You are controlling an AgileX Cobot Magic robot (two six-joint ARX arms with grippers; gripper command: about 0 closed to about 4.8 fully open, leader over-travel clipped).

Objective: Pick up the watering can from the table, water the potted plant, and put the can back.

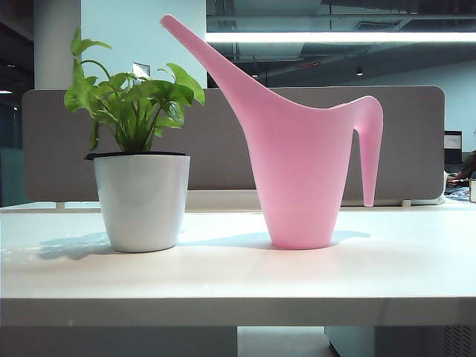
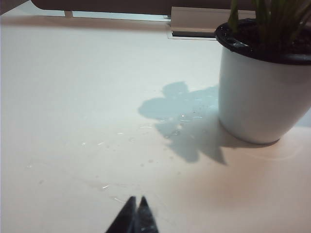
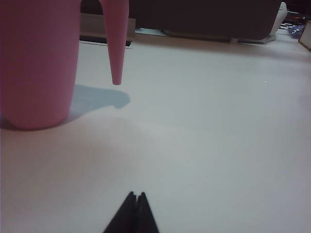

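A tall pink watering can [image 1: 301, 171] stands upright on the white table [image 1: 238, 275], spout pointing up toward the plant, thin handle on its far side. The potted plant [image 1: 141, 201], green leaves in a white pot with a black rim, stands left of it. No arm shows in the exterior view. In the left wrist view my left gripper [image 2: 136, 200] is shut and empty, low over the table, well short of the pot [image 2: 260, 92]. My right gripper [image 3: 136, 195] is shut and empty too, with the can's body [image 3: 39, 63] and handle tip [image 3: 116, 68] some way ahead.
A grey partition [image 1: 223, 141] runs along the back of the table. Small water drops and the plant's shadow [image 2: 180, 119] lie on the tabletop beside the pot. Office clutter sits far right behind the table [image 1: 461, 182].
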